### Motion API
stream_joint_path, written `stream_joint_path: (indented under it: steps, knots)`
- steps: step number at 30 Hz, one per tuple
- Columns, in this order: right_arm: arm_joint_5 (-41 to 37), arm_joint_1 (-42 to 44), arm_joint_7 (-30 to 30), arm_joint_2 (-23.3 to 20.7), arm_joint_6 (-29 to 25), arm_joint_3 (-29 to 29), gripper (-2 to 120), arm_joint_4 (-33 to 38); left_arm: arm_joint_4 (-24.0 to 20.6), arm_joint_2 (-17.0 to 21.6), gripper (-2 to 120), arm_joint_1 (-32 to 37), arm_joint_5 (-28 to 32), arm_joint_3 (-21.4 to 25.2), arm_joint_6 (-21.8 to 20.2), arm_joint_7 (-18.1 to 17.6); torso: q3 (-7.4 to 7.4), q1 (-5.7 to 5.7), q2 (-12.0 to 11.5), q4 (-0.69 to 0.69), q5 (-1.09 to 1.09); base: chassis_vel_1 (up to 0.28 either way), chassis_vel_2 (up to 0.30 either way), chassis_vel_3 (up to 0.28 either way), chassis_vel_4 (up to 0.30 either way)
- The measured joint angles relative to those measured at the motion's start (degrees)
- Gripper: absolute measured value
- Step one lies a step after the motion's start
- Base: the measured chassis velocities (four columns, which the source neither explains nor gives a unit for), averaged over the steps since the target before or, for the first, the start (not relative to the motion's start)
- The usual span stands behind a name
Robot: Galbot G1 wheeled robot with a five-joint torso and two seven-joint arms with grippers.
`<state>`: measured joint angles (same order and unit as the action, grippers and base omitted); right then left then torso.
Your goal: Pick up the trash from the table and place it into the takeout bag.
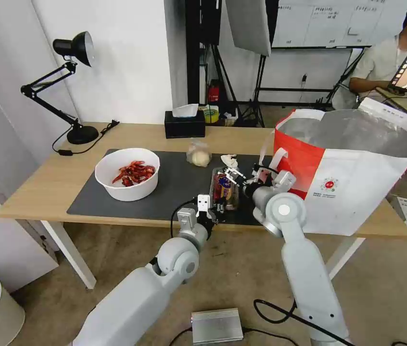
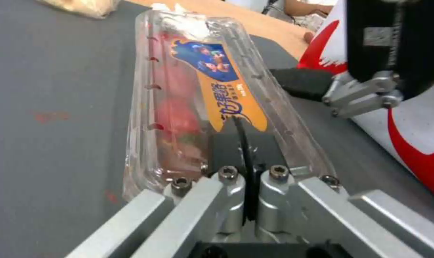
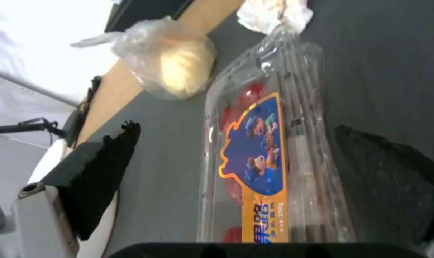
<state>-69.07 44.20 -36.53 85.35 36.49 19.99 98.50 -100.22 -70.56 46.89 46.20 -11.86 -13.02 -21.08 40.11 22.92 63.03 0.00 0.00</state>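
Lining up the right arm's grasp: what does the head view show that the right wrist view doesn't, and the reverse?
Head view adds: the white bowl of red shells, the takeout bag beside the clear tray, and the left tool at that tray's near end. Right wrist view adds: the right tool with its pads spread wide, one on each side of the tray. Shared: the tray, the bagged beige lump and the crumpled tissue on the grey mat.
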Motion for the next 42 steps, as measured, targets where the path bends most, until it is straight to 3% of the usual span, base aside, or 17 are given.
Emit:
stream_joint_path:
  steps: [42]
  knots:
    - [-6.15, -2.98, -5.43, 2.89, 1.93, 1.85, 100, -5.4, -0.52, 0.04, 0, 1.04, -0.33, 0.63, 0.37, 0.04, -0.01, 0.0, 0.0, 0.0, 0.0, 0.0, 0.0, 0.0, 0.0]
